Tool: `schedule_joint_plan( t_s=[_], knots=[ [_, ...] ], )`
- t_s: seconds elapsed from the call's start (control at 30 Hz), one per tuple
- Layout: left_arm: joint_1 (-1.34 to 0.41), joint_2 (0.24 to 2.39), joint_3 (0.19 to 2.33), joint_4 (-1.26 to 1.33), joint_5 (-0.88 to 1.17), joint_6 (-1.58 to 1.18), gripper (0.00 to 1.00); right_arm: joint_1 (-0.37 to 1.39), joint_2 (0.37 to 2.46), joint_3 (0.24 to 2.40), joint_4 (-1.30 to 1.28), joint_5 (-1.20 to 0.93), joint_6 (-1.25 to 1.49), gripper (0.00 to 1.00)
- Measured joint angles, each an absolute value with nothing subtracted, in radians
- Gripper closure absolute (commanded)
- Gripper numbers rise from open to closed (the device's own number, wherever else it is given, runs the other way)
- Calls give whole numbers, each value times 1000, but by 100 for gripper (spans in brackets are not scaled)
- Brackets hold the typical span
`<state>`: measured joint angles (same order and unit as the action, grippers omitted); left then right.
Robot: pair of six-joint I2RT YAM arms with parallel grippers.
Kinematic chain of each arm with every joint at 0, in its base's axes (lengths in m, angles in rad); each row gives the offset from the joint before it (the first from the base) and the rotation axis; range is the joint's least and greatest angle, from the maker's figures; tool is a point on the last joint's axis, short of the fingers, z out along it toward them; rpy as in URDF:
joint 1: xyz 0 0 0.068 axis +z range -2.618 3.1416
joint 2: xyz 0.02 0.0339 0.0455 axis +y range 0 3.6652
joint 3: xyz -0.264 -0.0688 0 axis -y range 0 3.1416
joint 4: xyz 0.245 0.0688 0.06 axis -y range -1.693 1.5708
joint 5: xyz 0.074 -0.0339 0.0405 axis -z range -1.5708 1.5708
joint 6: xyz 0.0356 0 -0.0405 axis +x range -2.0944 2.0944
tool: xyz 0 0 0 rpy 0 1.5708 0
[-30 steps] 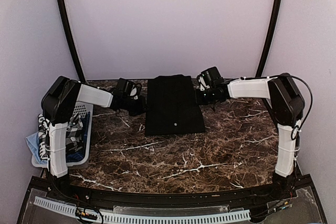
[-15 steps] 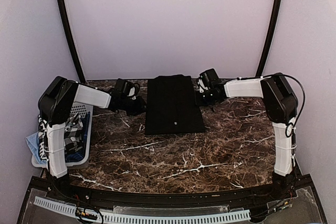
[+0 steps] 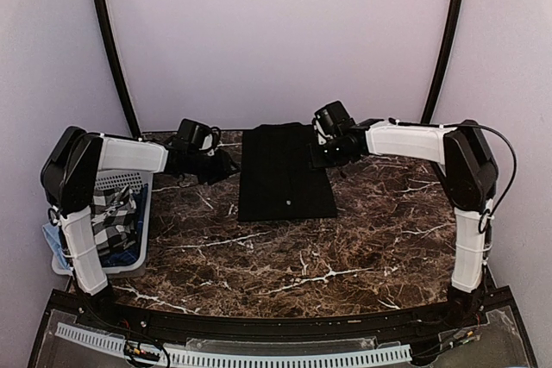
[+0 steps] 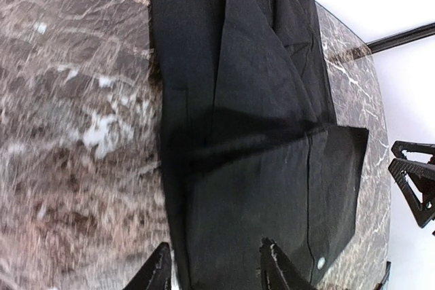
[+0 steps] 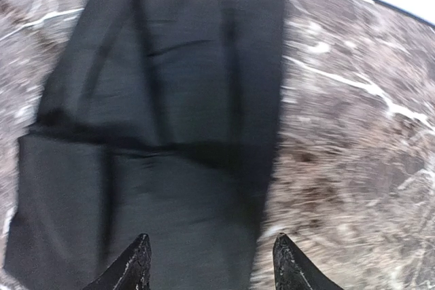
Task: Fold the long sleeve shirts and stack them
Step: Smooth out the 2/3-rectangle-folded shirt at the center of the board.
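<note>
One black long sleeve shirt (image 3: 285, 174) lies folded into a narrow rectangle at the back middle of the marble table, a pale button (image 3: 287, 203) near its front edge. My left gripper (image 3: 226, 165) hangs just off the shirt's left edge. In the left wrist view its jaws (image 4: 216, 268) stand open, straddling that edge of the shirt (image 4: 258, 134), holding nothing. My right gripper (image 3: 317, 158) is at the shirt's right edge. In the right wrist view it (image 5: 211, 259) is open above the cloth (image 5: 156, 100), one tip over shirt, one over marble.
A white slatted basket (image 3: 134, 258) sits at the table's left edge under the left arm, holding black-and-white checked cloth (image 3: 112, 217) and blue cloth (image 3: 53, 234). Bare marble table (image 3: 328, 256) lies in front of the shirt. Black frame poles (image 3: 110, 49) rise at the back corners.
Both grippers went from shut to open, letting go of the shirt's side edges. The left arm drew back leftward; the right gripper rose and shifted left over the shirt's edge.
</note>
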<state>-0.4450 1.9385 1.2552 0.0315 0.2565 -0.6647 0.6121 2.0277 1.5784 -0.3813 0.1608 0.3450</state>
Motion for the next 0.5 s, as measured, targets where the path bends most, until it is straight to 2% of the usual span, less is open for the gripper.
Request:
schedule_joint_plan(
  t_s=[0.3,0.5],
  knots=[
    [-472,1818,1058,20,343,-700,56,717,2141,1721,-406,145,355,25],
    [-521,1817,952,22,400,-725,54,708,2309,1835,-428,143,360,20]
  ],
)
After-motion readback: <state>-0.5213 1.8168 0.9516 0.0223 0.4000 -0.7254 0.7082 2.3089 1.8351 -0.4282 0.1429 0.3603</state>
